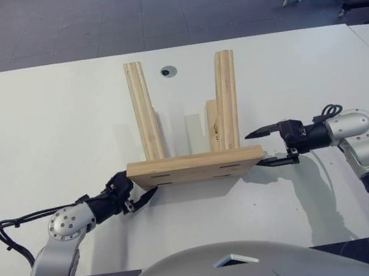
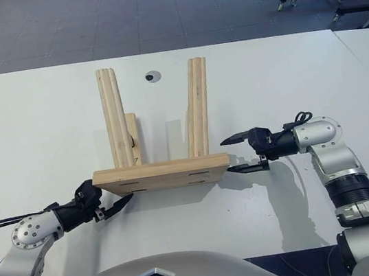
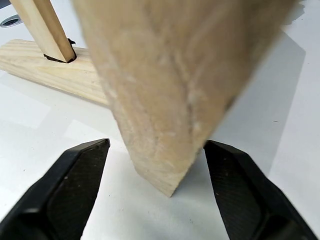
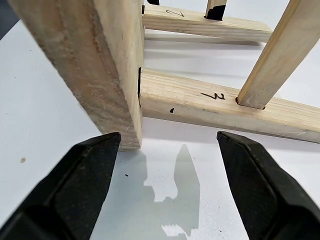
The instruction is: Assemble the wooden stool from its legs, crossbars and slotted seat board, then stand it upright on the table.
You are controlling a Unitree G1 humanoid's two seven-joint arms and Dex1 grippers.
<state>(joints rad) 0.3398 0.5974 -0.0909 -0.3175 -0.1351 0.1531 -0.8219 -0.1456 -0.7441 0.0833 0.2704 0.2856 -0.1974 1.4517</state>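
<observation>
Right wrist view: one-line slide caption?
Open right gripper faces the seat board edge, a leg slotted into it.

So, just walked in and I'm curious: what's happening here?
A robot is working on a stool, which looks assembled but lies on its side on the table, legs pointing away. The left gripper and right gripper are open at opposite ends of the seat board, gripping nothing. It is not yet upright.
</observation>
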